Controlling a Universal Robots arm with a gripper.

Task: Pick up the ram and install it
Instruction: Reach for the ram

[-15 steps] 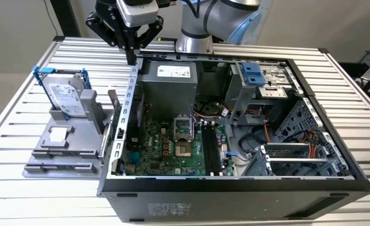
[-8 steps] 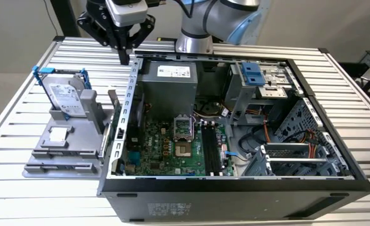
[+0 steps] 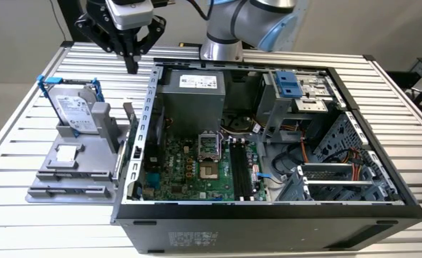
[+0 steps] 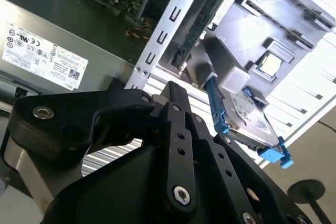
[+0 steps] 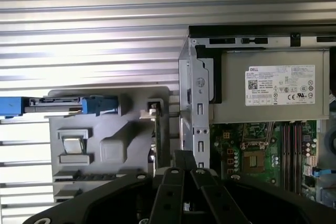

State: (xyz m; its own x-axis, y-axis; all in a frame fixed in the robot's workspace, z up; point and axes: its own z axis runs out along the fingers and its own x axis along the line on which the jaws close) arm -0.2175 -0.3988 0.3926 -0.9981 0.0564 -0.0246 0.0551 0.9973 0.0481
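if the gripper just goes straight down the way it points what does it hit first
The gripper probably meets the slatted table beside the computer case, not the ram in the grey holder; depth is unclear.

1. A computer case [image 3: 268, 228] lies open on the slatted table [image 3: 39, 226].
2. A holder [image 3: 75, 172] sits on the table just beside the case, on the exterior view's left.
3. The hard drive [image 3: 75, 110] stands upright at the holder's far end. The ram [image 4: 202, 17] stands on edge in the holder, along the side next to the case wall.
4. Inside the case, the power supply [image 3: 193, 99] lies behind the motherboard [image 3: 189, 172].
5. The gripper [image 3: 132, 62] hangs over the table behind the holder, near the case's far corner.
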